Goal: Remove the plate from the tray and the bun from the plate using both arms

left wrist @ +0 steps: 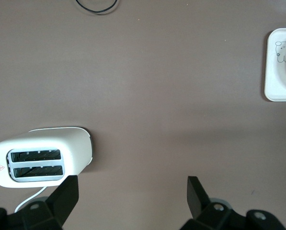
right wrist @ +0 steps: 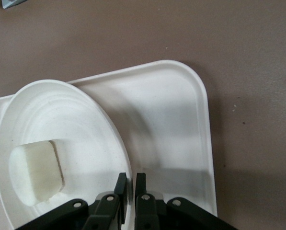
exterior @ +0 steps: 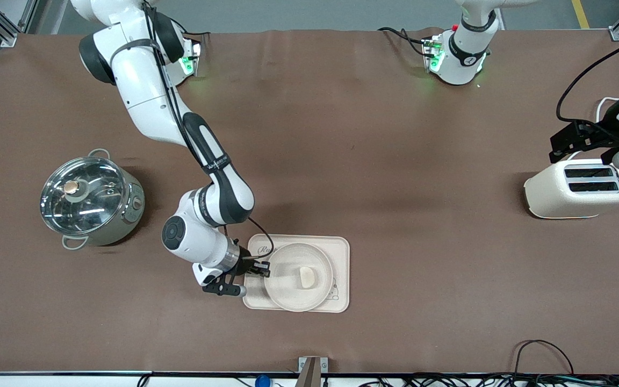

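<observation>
Pinching the rim of the plate, the right gripper sits low in the front view's lower centre, its fingers closed on either side of the rim's edge. That plate rests on the tray, with the bun lying in it, a little toward the left arm's end of the table. The step in hand looks like securing the plate for removal; next it needs a level lift clear of the tray so the bun does not roll. Higher at the frame's right edge, the left gripper waits over the toaster, fingers spread wide and empty. A lidded pot stands at middle left.
</observation>
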Available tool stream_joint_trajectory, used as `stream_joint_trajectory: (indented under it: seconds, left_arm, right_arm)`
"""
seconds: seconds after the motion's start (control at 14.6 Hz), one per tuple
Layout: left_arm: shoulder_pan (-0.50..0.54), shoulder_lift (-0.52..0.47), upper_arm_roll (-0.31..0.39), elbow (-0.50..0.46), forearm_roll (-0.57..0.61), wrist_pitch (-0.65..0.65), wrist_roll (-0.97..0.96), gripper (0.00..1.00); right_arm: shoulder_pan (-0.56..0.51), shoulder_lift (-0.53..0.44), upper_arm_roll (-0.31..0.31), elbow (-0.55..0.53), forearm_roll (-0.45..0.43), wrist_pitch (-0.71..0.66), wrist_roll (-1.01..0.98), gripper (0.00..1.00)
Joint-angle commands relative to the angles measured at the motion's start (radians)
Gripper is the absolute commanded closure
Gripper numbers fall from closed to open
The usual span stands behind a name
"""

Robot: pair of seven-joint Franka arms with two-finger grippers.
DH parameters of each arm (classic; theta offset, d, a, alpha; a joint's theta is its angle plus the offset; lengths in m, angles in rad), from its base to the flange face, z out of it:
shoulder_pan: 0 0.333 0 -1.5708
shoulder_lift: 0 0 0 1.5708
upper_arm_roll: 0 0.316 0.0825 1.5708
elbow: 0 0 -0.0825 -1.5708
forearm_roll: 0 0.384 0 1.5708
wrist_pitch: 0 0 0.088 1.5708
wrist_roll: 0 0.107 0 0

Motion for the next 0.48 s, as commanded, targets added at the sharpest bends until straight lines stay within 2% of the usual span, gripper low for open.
stream_joint_trajectory:
  seconds: [0.0,0.21,0.41]
  left_arm:
    - [0.003,-0.002,-0.001,0.010,-0.011,-0.016,0.001,0.00]
    - [0.003,-0.002,-0.001,0.010,-0.011,-0.016,0.003,0.00]
    - [0.003,-0.002,-0.001,0.010,-0.011,-0.016,0.003,0.00]
  right_arm:
    - [-0.013,0.004,0.014,0.012,0.014,-0.010,0.001,0.95]
    - [-0.016,-0.011,0.014,0.012,0.016,-0.017,0.001,0.99]
    - [-0.032,-0.049,0.016,0.012,0.017,-0.019,0.001,0.99]
